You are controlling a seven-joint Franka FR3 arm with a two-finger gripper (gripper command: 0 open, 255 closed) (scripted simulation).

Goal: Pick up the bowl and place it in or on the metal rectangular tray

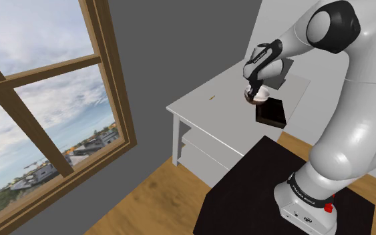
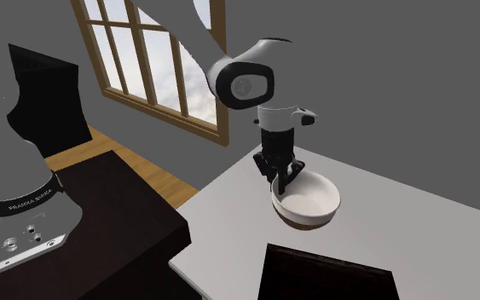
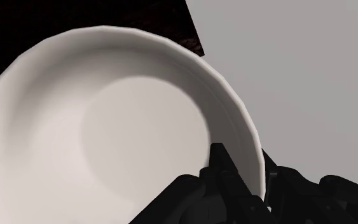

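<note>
White bowl (image 2: 310, 203) upright, mouth up, round, no long axis; tool (image 2: 282, 184) clamped on rim; dark tray (image 2: 332, 274) nearby on desk (image 2: 417, 230).

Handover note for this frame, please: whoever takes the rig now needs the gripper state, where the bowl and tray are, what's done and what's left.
Gripper: shut on the white bowl, fingers clasping its rim, one inside and one outside.
Bowl: upright over the table, beside the dark tray, not in it. I cannot tell whether it is lifted clear.
Done: the grasp.
Left: carry the bowl over the tray, set it down, release.
</note>
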